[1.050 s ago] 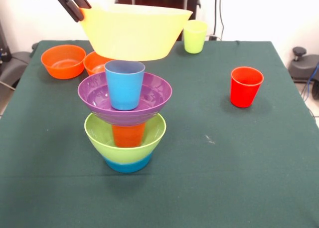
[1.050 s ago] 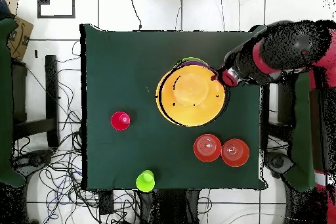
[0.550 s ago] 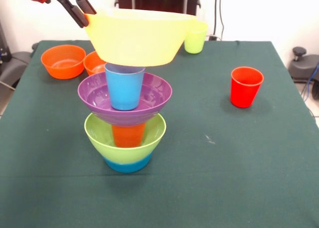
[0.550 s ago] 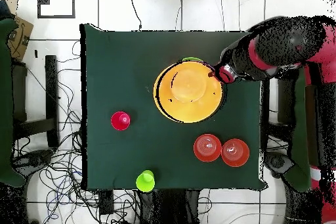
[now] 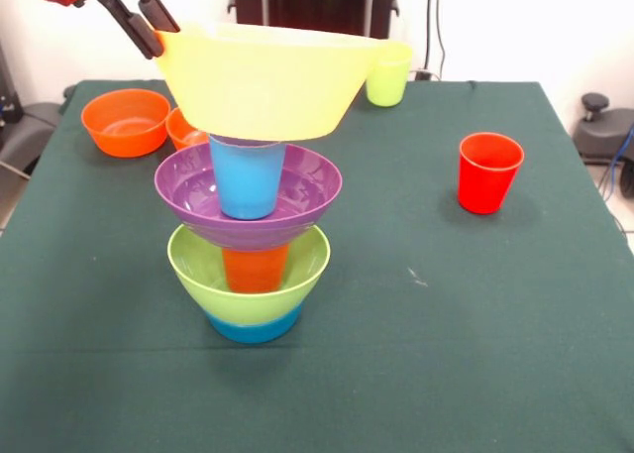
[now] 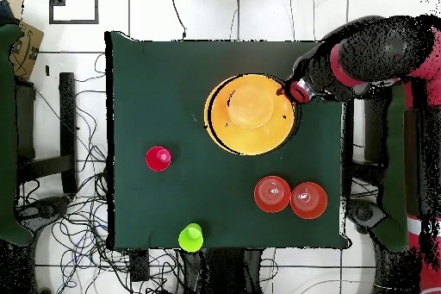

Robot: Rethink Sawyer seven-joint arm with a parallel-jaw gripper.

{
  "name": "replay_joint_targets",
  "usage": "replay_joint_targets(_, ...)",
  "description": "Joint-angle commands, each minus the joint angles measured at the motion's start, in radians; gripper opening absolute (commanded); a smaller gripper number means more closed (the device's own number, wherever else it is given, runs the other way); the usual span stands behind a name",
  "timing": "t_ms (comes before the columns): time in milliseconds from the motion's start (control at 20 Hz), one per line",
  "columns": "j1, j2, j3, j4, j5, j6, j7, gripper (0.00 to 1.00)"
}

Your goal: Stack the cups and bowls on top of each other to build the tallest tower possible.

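Observation:
The tower stands left of centre: a small blue bowl (image 5: 253, 326) lowest, then the lime green bowl (image 5: 198, 265), an orange cup (image 5: 255, 268), the purple bowl (image 5: 307, 190) and a light blue cup (image 5: 246, 180). The largest yellow bowl (image 5: 263, 81) hangs tilted over the light blue cup and hides its rim; I cannot tell if they touch. My gripper (image 5: 158, 33) is shut on the yellow bowl's left rim. From overhead the yellow bowl (image 6: 250, 114) covers the tower, with the gripper (image 6: 288, 90) at its right edge.
Two small orange bowls (image 5: 126, 121) (image 5: 183, 128) sit at the back left of the green table (image 5: 446, 324). A yellow-green cup (image 5: 388, 71) stands behind the yellow bowl and a red cup (image 5: 488, 172) at the right. Overhead: red cup (image 6: 158, 159), yellow-green cup (image 6: 190, 237), orange bowls (image 6: 272, 194) (image 6: 308, 200).
The gripper has moved the yellow bowl a little, still over the tower; the bowl's bottom now covers the light blue cup's rim, which showed a second ago.

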Motion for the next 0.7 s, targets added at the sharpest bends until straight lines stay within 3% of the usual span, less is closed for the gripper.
replay_joint_targets(50,0.054,0.001,-0.096,-0.071,-0.077,0.048,-0.362,0.0)
replay_joint_targets(400,0.049,-0.002,-0.098,-0.061,-0.085,0.045,-0.364,0.0)
replay_joint_targets(700,0.03,-0.02,-0.111,0.028,-0.102,-0.001,-0.305,0.0)
